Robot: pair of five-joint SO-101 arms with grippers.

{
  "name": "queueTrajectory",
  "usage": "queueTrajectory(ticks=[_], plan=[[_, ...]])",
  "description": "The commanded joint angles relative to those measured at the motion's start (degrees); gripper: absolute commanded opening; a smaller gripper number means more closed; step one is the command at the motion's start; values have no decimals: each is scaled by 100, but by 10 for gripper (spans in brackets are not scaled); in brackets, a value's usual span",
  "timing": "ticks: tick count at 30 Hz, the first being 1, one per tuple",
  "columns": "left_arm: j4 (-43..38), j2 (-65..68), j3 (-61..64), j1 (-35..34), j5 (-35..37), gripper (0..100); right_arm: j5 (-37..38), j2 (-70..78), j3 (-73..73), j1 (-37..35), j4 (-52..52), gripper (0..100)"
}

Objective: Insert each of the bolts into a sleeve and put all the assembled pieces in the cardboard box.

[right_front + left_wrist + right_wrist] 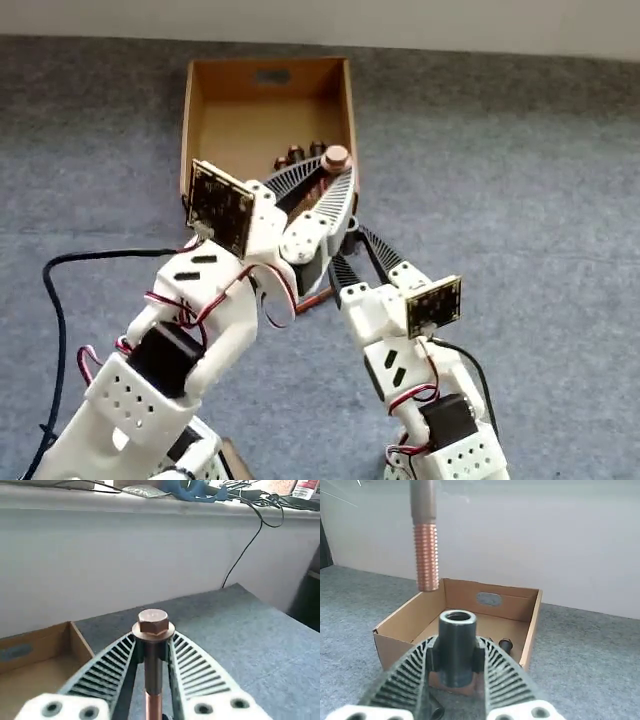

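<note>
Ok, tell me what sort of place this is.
Probably a robotics lab or hobby workshop: a grey carpeted table, with loose cables and a blue plastic part on the ledge behind.

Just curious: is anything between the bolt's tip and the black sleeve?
No. The right wrist view shows a bare gap between bolt and sleeve; the cardboard box sits behind.

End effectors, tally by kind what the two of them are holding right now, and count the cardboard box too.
bolt: 1, in the left end effector
sleeve: 1, in the right end effector
cardboard box: 1
Total: 3
</note>
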Motion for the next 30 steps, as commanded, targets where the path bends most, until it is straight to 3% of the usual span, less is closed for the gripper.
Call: queueTrajectory(ticks=[1, 10, 24, 30], plan=[[-229, 57, -57, 84, 53, 9, 70, -101, 40, -13, -136, 6], [-264, 971, -136, 92, 53, 9, 70, -101, 40, 242, -136, 6], [-229, 989, -620, 110, 62, 9, 70, -101, 48, 338, -136, 6], [-237, 1024, -664, 435, 62, 9, 70, -101, 48, 338, -136, 6]])
